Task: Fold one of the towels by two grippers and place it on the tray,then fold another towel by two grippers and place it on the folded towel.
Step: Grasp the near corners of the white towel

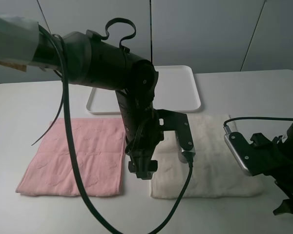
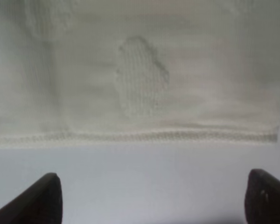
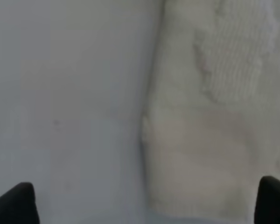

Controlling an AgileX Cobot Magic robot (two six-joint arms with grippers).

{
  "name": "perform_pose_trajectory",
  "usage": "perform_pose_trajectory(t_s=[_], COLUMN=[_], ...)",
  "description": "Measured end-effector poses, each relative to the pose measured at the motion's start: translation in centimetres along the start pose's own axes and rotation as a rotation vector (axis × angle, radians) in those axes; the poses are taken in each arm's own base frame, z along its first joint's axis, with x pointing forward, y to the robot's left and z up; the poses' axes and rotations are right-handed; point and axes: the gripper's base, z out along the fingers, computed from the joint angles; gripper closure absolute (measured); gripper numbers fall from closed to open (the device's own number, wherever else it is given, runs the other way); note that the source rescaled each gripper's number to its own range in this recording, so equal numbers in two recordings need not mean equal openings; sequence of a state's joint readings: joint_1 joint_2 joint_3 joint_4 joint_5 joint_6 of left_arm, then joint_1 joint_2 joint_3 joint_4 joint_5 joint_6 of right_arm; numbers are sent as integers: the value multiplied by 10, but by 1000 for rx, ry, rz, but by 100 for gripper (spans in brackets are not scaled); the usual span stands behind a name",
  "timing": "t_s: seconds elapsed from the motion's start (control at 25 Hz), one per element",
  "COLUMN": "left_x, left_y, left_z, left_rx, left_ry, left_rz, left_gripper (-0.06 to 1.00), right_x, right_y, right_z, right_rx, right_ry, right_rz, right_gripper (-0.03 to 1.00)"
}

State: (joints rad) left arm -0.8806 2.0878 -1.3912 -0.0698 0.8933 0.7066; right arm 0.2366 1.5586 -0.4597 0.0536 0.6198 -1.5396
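- Nearest to us, the right gripper hangs low over the table, just beside the cream towel's near right corner. Its fingers are spread wide with nothing in them.
- The cream towel lies flat and unfolded on the right half of the table.
- The left gripper sits at the cream towel's left edge, over the gap between the two towels. Its fingers are spread wide and grip nothing. In the wrist view we see the towel's hem just ahead of the tips.
- The pink towel lies flat and unfolded on the left, beside the cream one, with a narrow strip of table between them.
- Farthest, the tray sits behind the towels. Both towels lie off it.
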Motion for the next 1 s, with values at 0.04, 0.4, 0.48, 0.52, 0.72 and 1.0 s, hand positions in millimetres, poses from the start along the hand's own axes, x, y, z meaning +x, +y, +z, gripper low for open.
perform_pose_trajectory(t_s=[0.04,0.4,0.48,0.52,0.72,1.0], left_x=[0,0,0,0,0,-3], left_y=[0,0,0,0,0,-4], left_z=[0,0,0,0,0,0], left_rx=[0,-1,-2,-2,-4,-8], left_ry=[0,1,2,2,3,8], left_rz=[0,1,3,3,6,12], left_gripper=[-6,-6,-6,-6,-6,-6], right_x=[0,2,2,2,2,4], right_y=[2,9,9,9,8,7], right_z=[2,8,8,8,17,20], right_rx=[-7,8,12,10,-27,-39], right_ry=[2,11,11,11,14,34], right_rz=[1,-6,-5,-3,2,-13], right_gripper=[-3,-3,-3,-3,-3,-3])
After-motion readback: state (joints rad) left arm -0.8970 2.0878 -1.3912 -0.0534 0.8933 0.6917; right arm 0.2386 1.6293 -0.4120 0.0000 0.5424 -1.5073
